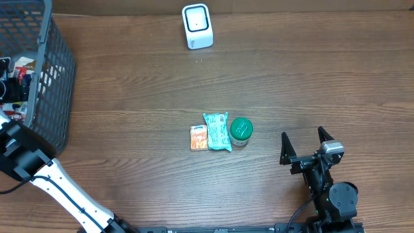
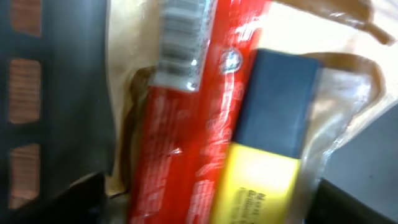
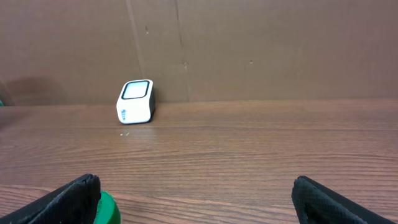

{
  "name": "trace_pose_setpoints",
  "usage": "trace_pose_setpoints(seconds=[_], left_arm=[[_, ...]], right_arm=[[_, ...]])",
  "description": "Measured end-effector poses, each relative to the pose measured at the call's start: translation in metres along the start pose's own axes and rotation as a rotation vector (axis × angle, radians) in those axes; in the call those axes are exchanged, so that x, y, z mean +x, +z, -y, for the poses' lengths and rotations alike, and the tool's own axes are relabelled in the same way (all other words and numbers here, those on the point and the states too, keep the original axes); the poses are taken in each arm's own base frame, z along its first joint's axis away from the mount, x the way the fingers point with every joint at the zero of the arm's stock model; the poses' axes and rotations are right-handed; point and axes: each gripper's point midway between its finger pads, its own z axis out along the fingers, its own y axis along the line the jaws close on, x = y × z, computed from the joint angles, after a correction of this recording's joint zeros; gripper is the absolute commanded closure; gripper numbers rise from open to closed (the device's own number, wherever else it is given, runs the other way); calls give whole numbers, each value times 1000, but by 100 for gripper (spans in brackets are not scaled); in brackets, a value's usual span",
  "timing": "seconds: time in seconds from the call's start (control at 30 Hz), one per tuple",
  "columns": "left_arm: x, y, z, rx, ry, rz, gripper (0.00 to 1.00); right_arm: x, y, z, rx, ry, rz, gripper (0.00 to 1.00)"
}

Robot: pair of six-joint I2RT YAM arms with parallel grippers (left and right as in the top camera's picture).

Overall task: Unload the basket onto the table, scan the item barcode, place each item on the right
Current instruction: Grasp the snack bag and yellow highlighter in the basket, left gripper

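Note:
In the left wrist view a red packet (image 2: 180, 130) with a white barcode label (image 2: 180, 37) lies beside a yellow and blue wrapped item (image 2: 264, 155). My left gripper (image 2: 205, 202) straddles both, its jaws wide apart, with a gap showing by the left finger. In the overhead view this hand reaches into the dark grey basket (image 1: 55, 84). The white scanner (image 1: 197, 26) stands at the table's far edge and shows as the scanner (image 3: 135, 101) from the right wrist too. My right gripper (image 1: 307, 144) rests open and empty near the front.
An orange packet (image 1: 199, 137), a teal packet (image 1: 217, 131) and a green-lidded jar (image 1: 241, 130) lie together mid-table. The jar's lid (image 3: 109, 208) touches the bottom edge of the right wrist view. My left arm (image 1: 39, 171) reaches into the basket from the front left.

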Motion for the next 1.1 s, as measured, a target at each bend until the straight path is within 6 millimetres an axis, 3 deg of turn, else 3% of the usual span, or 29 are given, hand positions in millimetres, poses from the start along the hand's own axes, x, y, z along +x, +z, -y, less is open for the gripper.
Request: trace_pose_setpoints(seconds=[0.33, 0.37, 0.47, 0.97, 1.1], left_arm=[[1, 0, 5, 21, -48, -6, 21], [2, 0, 5, 22, -51, -6, 19], [1, 1, 8, 24, -53, -9, 0], [-11, 5, 29, -11, -5, -37, 0], [-10, 6, 32, -22, 4, -52, 8]], right_arm=[[0, 0, 0, 0, 0, 0, 0], [0, 0, 0, 0, 0, 0, 0], [0, 0, 0, 0, 0, 0, 0], [0, 0, 0, 0, 0, 0, 0], [0, 0, 0, 0, 0, 0, 0]])
